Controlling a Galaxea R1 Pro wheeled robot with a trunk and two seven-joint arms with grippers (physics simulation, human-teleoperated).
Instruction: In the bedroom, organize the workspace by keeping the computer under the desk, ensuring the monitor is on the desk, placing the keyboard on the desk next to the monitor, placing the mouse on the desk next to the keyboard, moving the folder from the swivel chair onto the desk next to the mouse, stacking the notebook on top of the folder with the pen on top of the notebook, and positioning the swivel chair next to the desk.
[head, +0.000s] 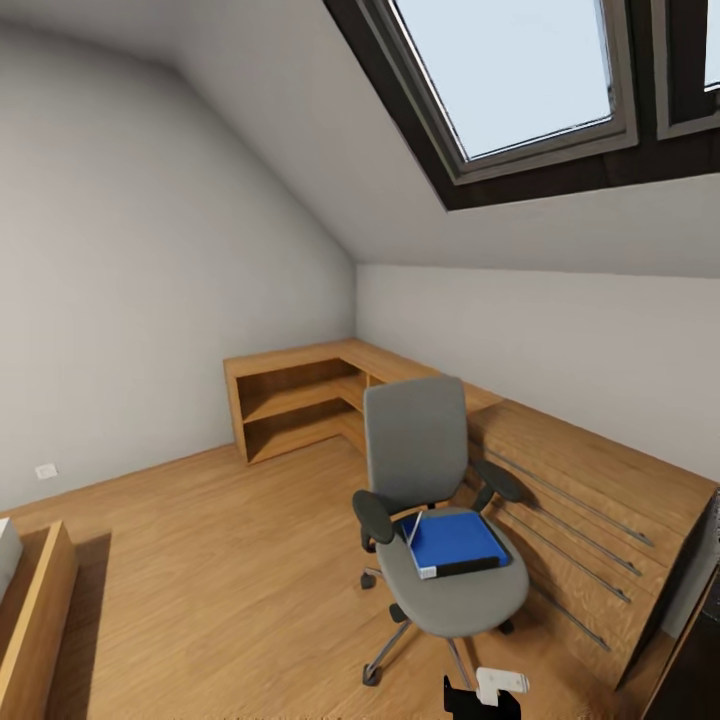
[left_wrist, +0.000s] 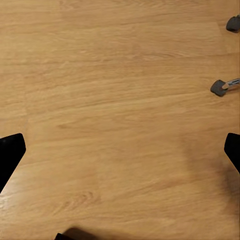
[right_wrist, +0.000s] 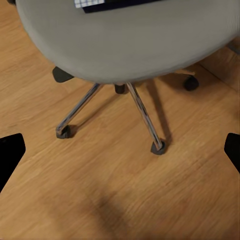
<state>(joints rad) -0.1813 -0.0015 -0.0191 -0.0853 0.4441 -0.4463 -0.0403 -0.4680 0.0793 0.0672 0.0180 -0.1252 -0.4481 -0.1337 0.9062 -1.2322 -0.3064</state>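
The chair (head: 440, 520) is seen standing on the wooden floor (head: 220, 560) of an attic room, beside low wooden cabinets (head: 560, 480) that run along the wall under a skylight (head: 510, 70). The blue folder (head: 455, 542) is laid flat on the seat, touching it, between the black armrests.

In the right wrist view the chair's grey seat (right_wrist: 130, 40) is found ahead of the right fingers (right_wrist: 12, 150), with the folder's edge (right_wrist: 100, 4) on top and the metal legs and castors (right_wrist: 159, 148) on the floor between the two finger tips. The right fingers are spread wide and grasp nothing.

In the left wrist view bare floor (left_wrist: 115, 120) lies between the left fingers (left_wrist: 10, 150), which are likewise spread and released; two castors (left_wrist: 218, 88) are seen beyond one fingertip.
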